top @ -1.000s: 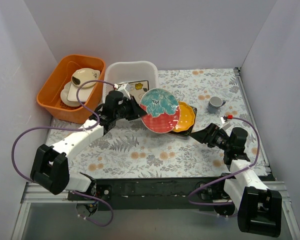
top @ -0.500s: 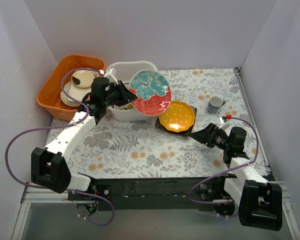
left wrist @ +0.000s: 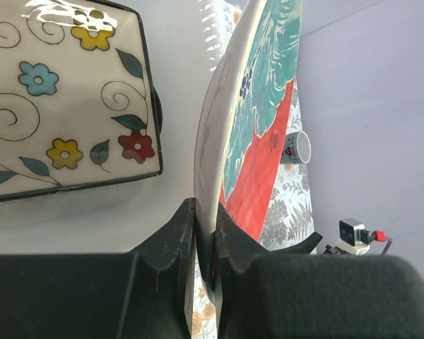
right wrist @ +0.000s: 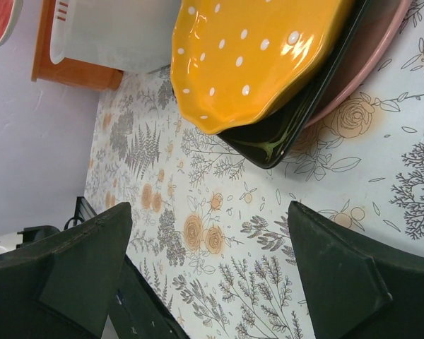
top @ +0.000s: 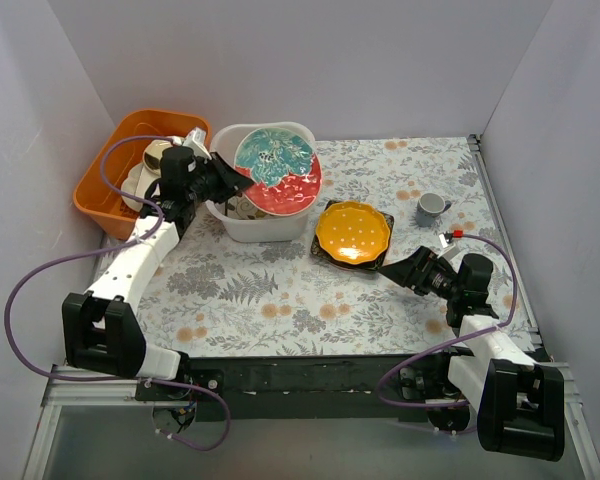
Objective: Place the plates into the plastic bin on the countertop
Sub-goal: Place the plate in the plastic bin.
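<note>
"What are you holding, and what's around it?"

"My left gripper [top: 223,180] is clamped on the rim of the red-and-teal round plate [top: 277,168], which is tilted over the opening of the white plastic bin [top: 265,228]. The cream square floral plate [left wrist: 56,106] already lies in the bin, right below mine. The orange plastic tub [top: 98,190] with its cream dishes [top: 150,165] sits just left of the bin, close to my wrist. To the right, on the fern-printed countertop [top: 280,290], a yellow white-dotted dish [top: 353,230] rests on the black rectangular plate [right wrist: 279,141], with the pink-cream round plate [right wrist: 371,63] under that. A small grey cup [top: 431,206] stands further right."

"And your other arm?"

"My right gripper [right wrist: 212,268] sits low, jaws spread wide and empty, facing that stack."

"What changed?"

"A second ago the plate hung beside the yellow dish, over the countertop — now it is above the bin. The right arm has hardly moved."
</note>
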`<state>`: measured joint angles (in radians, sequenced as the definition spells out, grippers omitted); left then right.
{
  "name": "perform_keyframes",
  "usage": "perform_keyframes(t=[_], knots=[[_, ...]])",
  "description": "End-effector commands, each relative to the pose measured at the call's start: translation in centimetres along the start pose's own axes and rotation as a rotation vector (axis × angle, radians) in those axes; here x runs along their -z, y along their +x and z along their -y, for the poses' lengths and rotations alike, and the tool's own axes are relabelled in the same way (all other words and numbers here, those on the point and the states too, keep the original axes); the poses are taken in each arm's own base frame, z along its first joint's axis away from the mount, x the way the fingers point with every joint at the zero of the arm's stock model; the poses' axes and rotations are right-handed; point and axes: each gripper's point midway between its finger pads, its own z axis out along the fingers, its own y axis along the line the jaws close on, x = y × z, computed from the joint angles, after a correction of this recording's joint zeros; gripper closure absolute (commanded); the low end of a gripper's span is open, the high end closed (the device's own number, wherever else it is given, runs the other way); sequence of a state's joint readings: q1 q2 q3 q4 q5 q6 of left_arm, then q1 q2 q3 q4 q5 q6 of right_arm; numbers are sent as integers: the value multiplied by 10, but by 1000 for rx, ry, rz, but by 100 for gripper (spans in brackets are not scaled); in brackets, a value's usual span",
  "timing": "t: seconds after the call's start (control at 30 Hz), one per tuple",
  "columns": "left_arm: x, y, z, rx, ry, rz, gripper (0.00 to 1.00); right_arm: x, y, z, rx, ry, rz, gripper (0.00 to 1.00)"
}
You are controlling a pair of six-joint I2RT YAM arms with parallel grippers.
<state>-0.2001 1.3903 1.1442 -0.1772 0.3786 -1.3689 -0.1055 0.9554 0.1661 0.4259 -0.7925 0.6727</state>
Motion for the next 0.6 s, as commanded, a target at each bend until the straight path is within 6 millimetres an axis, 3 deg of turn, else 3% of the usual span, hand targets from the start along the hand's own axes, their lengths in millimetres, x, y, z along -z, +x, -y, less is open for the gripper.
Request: perform_keyframes(t=[0.0, 0.2, 0.57], knots=[[18, -56, 60, -42, 209, 143, 100, 0, -6, -6, 67, -43, 21, 2], [15, -70, 49, -16, 210, 198, 100, -1, -6, -5, 61, -42, 18, 2], [2, -79, 35, -9, 167, 216, 100, -2, -2, -3, 61, -54, 14, 2]])
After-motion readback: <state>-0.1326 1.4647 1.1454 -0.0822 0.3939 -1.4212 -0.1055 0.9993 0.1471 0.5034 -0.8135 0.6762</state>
